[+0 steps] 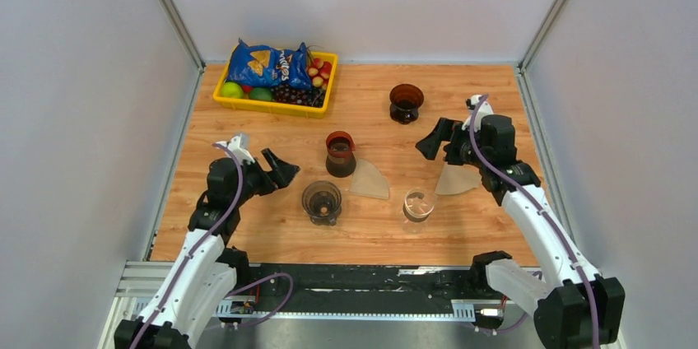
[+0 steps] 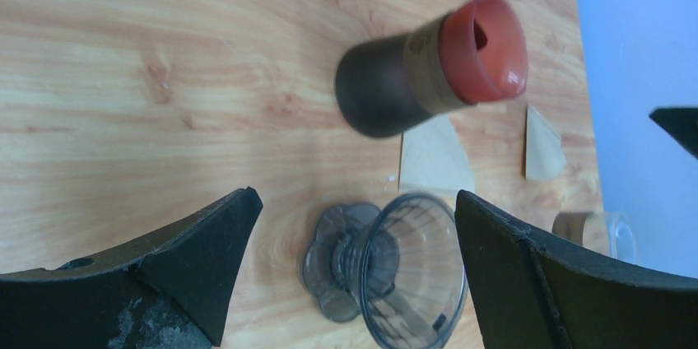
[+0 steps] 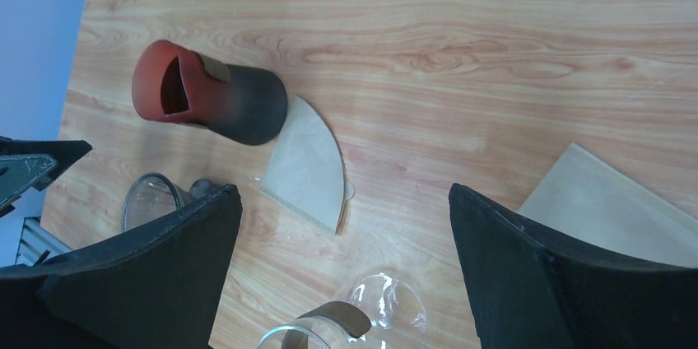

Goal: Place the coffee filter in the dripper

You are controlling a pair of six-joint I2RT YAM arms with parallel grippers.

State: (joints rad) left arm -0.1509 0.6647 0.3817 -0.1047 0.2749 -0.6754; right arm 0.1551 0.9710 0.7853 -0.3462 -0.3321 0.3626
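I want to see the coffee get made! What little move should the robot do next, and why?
Probably move the open left gripper to the clear dripper and close on its rim. That gripper holds nothing, and the clear ribbed plastic dripper has no filter inside yet.

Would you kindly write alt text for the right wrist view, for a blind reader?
The open right gripper frames a folded paper coffee filter lying on the wooden table beside a dark jug with a red top. A second filter shows at the right edge, a clear glass at the bottom.
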